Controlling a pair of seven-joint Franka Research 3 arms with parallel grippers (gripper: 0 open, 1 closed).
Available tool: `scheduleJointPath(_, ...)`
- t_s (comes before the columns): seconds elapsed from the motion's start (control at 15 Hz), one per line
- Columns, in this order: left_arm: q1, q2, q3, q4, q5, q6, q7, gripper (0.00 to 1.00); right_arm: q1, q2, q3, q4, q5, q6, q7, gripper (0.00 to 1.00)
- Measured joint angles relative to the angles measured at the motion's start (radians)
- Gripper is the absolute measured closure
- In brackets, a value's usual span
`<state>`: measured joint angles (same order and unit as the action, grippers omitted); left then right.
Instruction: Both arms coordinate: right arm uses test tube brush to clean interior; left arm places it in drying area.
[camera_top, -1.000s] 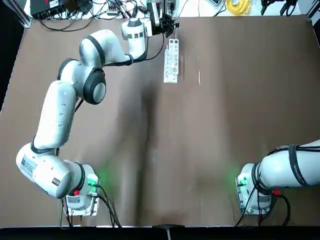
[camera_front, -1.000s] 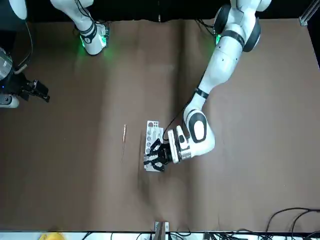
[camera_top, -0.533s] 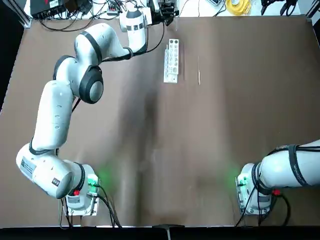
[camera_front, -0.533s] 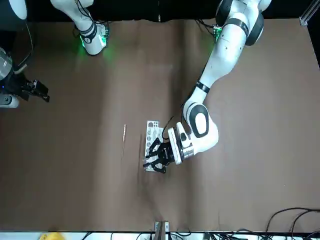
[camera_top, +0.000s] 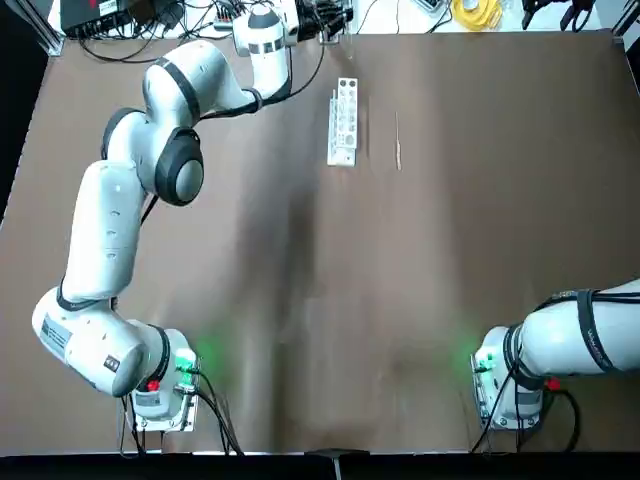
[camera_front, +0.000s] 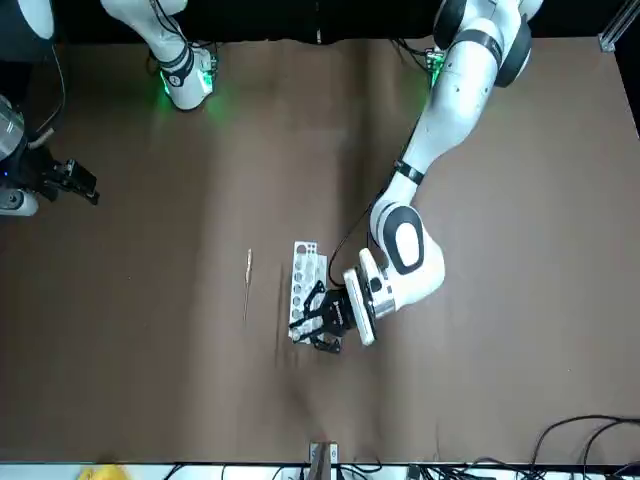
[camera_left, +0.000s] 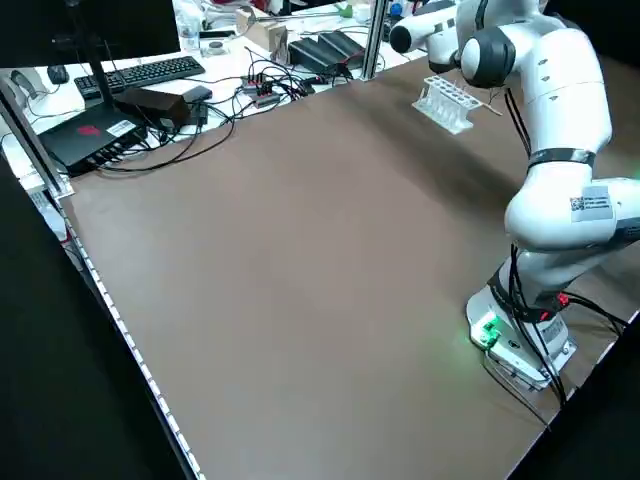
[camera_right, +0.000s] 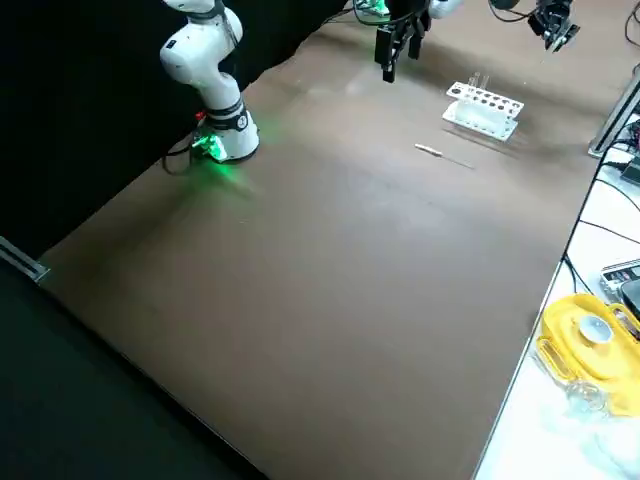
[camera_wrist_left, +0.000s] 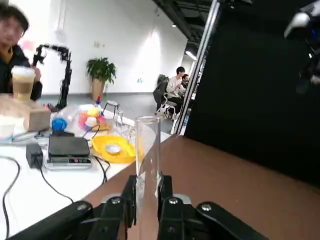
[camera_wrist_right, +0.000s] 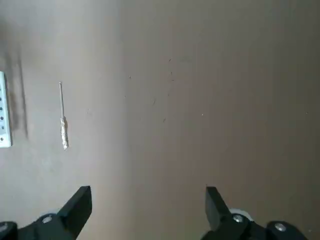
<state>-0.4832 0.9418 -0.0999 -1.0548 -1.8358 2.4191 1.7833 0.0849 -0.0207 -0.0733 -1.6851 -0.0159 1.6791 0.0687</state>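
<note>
Test tube brush (camera_top: 398, 145): lying flat on the brown table (camera_top: 450, 230), nothing gripping it—in the top view you have it just right of the white test tube rack (camera_top: 343, 122), apart from it and roughly parallel to its long side. The brush's thicker, pale bristle end points toward the robot's bases; the thin handle points toward the far edge. Rack stands on the table with its round holes facing up; in the right side view you can see small clear tubes (camera_right: 479, 80) upright at one end. Your left gripper (camera_front: 325, 318) is out at the far side of the table, over the rack as the front view shows it; its fingers are closed on a clear glass test tube (camera_wrist_left: 148, 165), held between the two tips. Your right gripper (camera_wrist_right: 149, 200) hangs above the table on the robot's right, well apart from the brush—fingers spread wide, nothing between them. Beyond the far edge: white bench (camera_wrist_left: 60, 175) with a yellow tray (camera_right: 598, 350), a small scale (camera_wrist_left: 68, 152) and black cables (camera_left: 262, 85).
</note>
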Motion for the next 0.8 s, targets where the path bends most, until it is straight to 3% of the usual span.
scheduleJointPath(0.53,0.038,-0.032,0.001,-0.002,0.198,0.003,-0.612,0.77,0.001,0.000,0.003,0.000,0.000,-0.001,0.000,0.00)
scheduleJointPath(0.8,0.057,-0.050,0.001,-0.009,0.250,-0.020,-0.853,0.77,0.003,0.000,0.008,0.000,0.000,-0.001,0.000,0.00)
